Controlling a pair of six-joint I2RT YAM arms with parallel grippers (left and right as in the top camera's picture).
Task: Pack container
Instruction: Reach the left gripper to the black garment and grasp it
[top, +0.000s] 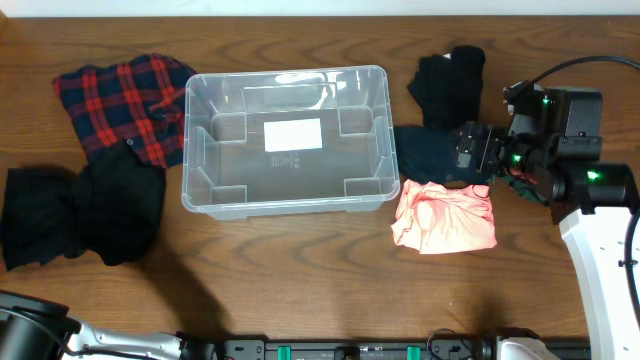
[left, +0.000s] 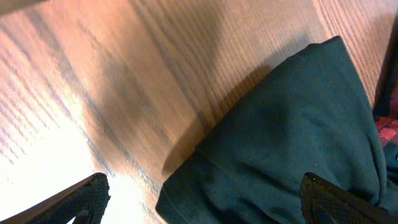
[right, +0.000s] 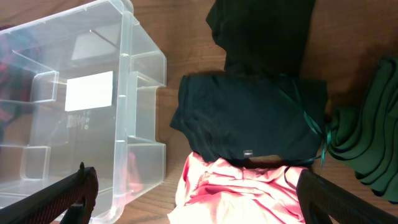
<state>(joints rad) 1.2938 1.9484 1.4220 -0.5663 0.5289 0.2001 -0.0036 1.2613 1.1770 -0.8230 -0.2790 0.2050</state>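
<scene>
Between spread fingers of R gripper (right: 199, 190) we see pink cloth (right: 255, 193), bin (right: 140, 68) beside one tip; L gripper (left: 205, 190) spread too, over dark cloth (left: 286, 130).

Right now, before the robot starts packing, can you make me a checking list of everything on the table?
Surface: wooden table, no spills seen.
Job's things: clear container, empty, white label on its base; red plaid garment and dark garment on its left; black garment, teal garment and pink garment on its right.
Clutter: nothing seen.
Grippers: left gripper open over the dark garment; right gripper open over the teal garment, both empty.
Cables: black cable at the far right edge.
Surroundings: black rail along the near table edge.
</scene>
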